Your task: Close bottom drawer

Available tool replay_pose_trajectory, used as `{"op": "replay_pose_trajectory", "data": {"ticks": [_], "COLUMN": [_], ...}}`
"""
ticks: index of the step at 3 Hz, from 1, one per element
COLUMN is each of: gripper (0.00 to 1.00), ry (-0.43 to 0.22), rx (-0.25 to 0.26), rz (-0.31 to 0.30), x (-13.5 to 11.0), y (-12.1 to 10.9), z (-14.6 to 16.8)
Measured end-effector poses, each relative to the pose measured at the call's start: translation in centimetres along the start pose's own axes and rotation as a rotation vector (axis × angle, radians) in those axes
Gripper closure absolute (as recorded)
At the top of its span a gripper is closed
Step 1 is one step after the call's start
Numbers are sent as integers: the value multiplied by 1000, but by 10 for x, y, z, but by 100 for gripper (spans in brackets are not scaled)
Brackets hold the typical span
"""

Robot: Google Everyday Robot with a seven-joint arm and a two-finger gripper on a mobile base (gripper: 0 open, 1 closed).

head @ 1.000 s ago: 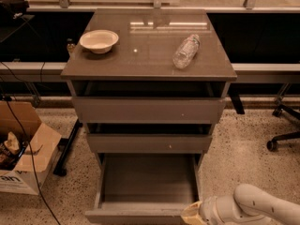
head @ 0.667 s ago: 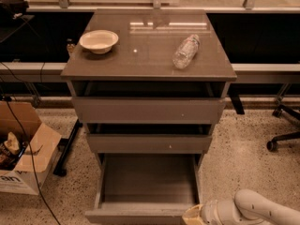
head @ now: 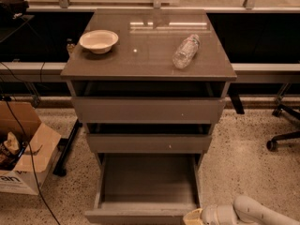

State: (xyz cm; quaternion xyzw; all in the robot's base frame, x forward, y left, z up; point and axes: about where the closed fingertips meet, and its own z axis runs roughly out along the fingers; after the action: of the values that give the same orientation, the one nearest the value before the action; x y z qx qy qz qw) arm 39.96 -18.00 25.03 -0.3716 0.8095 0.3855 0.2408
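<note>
The bottom drawer (head: 149,182) of the grey-brown cabinet is pulled far out, showing its bare grey box interior. Its flat front (head: 140,215) lies at the lower edge of the view. My gripper (head: 193,217) is at the bottom right, its beige tip right at the front right corner of the drawer front. The white arm (head: 248,212) trails off to the right behind it. I cannot tell if the tip touches the drawer front.
The middle drawer (head: 149,143) and top drawer (head: 147,110) stand slightly out. A white bowl (head: 99,41) and a lying plastic bottle (head: 185,51) are on the cabinet top. A cardboard box (head: 23,149) stands at the left, an office chair base (head: 283,135) at the right.
The arm and gripper have sunk slightly lower in the view at the drawer's front right corner. The drawer has not visibly moved.
</note>
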Motion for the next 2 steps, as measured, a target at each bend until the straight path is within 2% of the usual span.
{"op": "replay_pose_trajectory", "data": {"ticks": [1,2], "gripper": [100,100], "ry": [-16,-10], "rx": [8,31], "rz": [11,1], "x": [4,12], "y": [-13,-14], "z": [4,17]}}
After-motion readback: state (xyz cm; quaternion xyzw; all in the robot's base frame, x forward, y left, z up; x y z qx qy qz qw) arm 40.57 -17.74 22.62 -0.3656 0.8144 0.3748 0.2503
